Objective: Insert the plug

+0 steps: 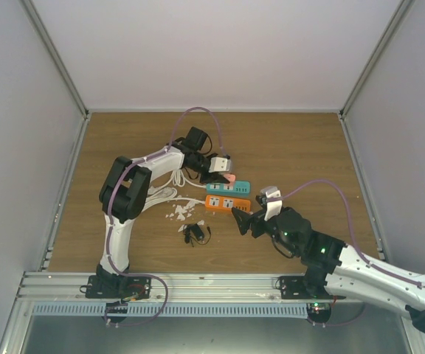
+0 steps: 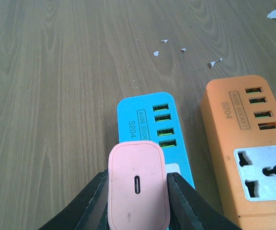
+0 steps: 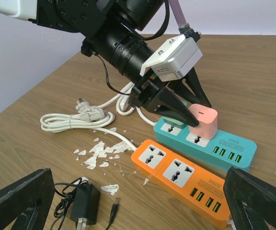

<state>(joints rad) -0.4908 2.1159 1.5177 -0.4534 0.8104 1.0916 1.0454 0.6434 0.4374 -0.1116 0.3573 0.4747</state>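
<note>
— While clamped in the left gripper (image 2: pixel 139 201), stands upright over the blue power strip (image 3: pixel 226 143), no? Speaking of the pink USB charger plug (image 3: pixel 203 122).

— Yes. Pinched on both flanks by the black fingers (image 2: pixel 83 214), closed tight against the pink shell. Sits over the universal socket nearer the green USB ports.

— Long axis?

— Vertical. Points prong end down at the strip, USB-C port up toward the left wrist camera. Hides its own prongs, so cannot tell whether fully seated or only resting on the socket face.

— And the strip itself?

— Lies flat on the wooden table (image 1: pixel 124 140), long axis running side to side in the top view. Keeps parallel to the orange power strip (image 3: pixel 176 178), just beside it on the far side.

— Nearer arm?

— Left, plainly, being the one with the grip. As for the right gripper (image 1: pixel 242 220): hovers near the orange strip's near edge, spread wide, holding nothing.

— So turns on what?

— On one straight line: plug directly above socket, jaws coming at the plug on a slant. Probably calls for a push straight down along that vertical axis, with no tilt and no sideways drift. Could skate the light strip across the wood if pressed off centre. Might warrant steadying the strip's USB end with the free right gripper.
</note>
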